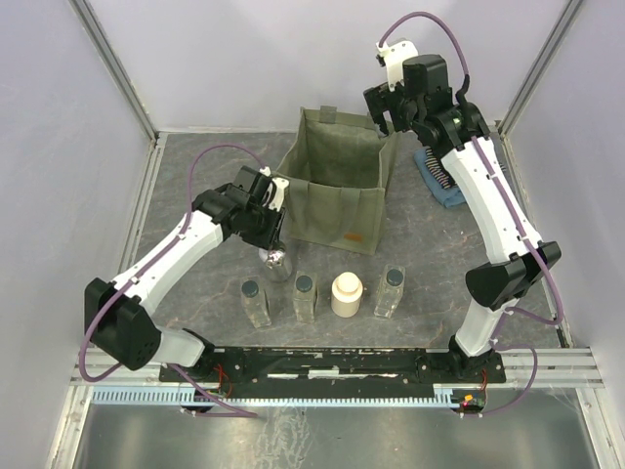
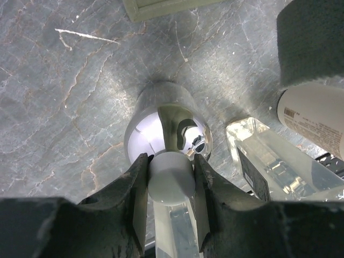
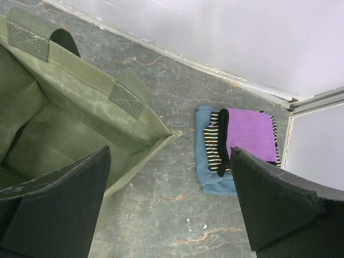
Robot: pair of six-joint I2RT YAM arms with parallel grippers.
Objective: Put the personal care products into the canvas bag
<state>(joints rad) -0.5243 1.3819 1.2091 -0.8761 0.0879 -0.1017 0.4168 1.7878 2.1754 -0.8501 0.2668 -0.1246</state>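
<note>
Left gripper [image 2: 171, 177] held the nozzle-topped bottle [image 2: 144, 129] by its cap; I judged lift-and-carry to the canvas bag [image 1: 332, 210] next (right gripper [image 3: 169, 161] wide, empty).

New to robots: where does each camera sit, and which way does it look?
Top external: above and behind the bases, looking down on the table; left arm and right arm show.
Left wrist: on the left arm, looking down at the silvery bottle; left gripper pinches its nozzle.
Right wrist: on the right arm, looking down at the canvas bag and folded cloth; right gripper open.
Shared: top and right wrist show the canvas bag.
</note>
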